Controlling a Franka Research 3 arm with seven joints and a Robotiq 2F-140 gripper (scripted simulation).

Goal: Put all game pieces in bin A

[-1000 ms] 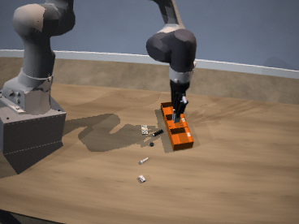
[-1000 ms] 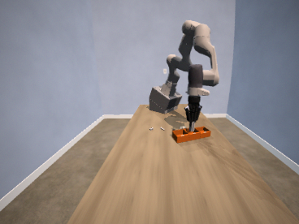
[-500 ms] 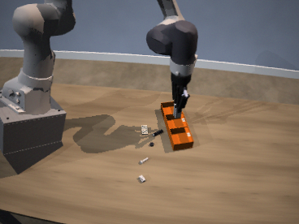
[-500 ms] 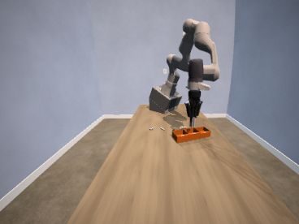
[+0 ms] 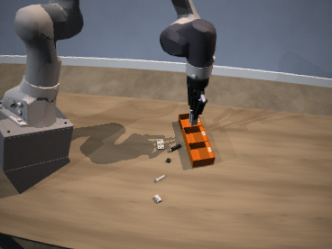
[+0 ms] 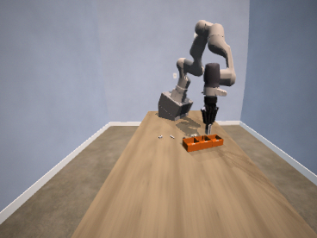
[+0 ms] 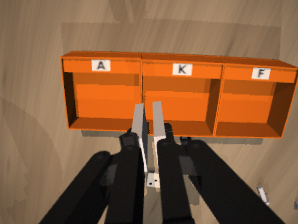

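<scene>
Where the gripper (image 5: pixel 193 122) (image 6: pixel 208 131) (image 7: pixel 150 115) is hovering: near the wall between bins A (image 5: pixel 183 116) (image 6: pixel 220 140) (image 7: pixel 102 124) and K (image 7: pixel 180 129); a drop here could be landing in K.
Fingers: pressed nearly together, pinching nothing visible; lowering them could be knocking the bins.
Dotted tile (image 5: pixel 161 144) (image 7: pixel 152 180): lying on the bench (image 5: pixel 271 189) (image 6: pixel 164 185) (image 7: pixel 30 165) beside the bins, probably a game piece.
Other small things: lying nearby, too blurred to name; a hasty pick could be binning the wrong one.

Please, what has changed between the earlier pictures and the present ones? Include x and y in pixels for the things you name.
The gripper (image 5: pixel 194 122) (image 6: pixel 208 132) (image 7: pixel 150 115) has risen a little and shifted slightly toward bin A (image 5: pixel 181 121) (image 6: pixel 220 142) (image 7: pixel 102 126). No grasp or release is visible. The bins and the dotted white piece (image 5: pixel 161 144) (image 7: pixel 151 181) stayed in place.
</scene>
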